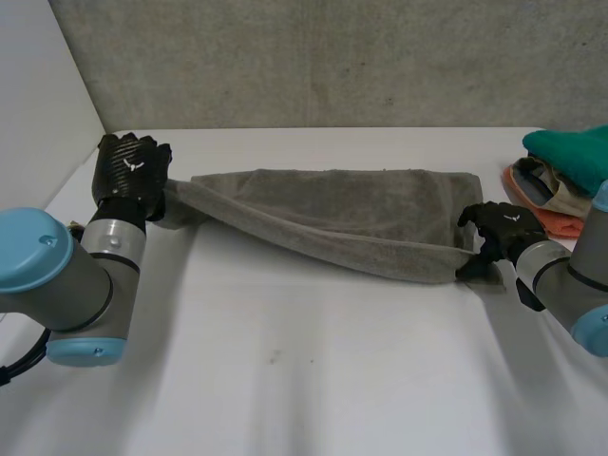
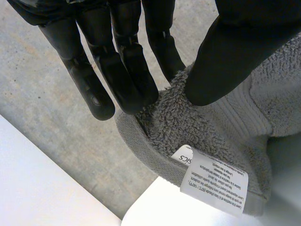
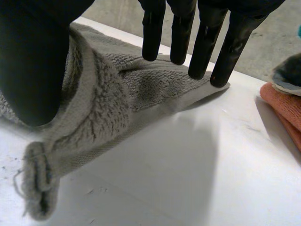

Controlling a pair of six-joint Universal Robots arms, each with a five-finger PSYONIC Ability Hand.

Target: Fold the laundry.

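Observation:
A long grey towel [image 1: 351, 218] lies stretched across the far half of the white table [image 1: 304, 380], folded lengthwise. My left hand [image 1: 131, 169] holds its left end raised. In the left wrist view its fingers [image 2: 117, 61] and thumb pinch a towel corner [image 2: 211, 127] just above a white care label [image 2: 214, 186]. My right hand [image 1: 499, 228] is at the towel's right end, low over the table. There its fingers [image 3: 202, 42] are straight and spread away from the thumb [image 3: 28, 70]. The towel end [image 3: 108, 103] rests loose on the table between them.
A pile of clothes sits at the back right, teal cloth [image 1: 570, 152] on top of orange cloth [image 1: 560, 223], close beside my right hand; the orange cloth [image 3: 282, 108] lies by its wrist. A concrete wall [image 1: 332, 57] runs behind the table.

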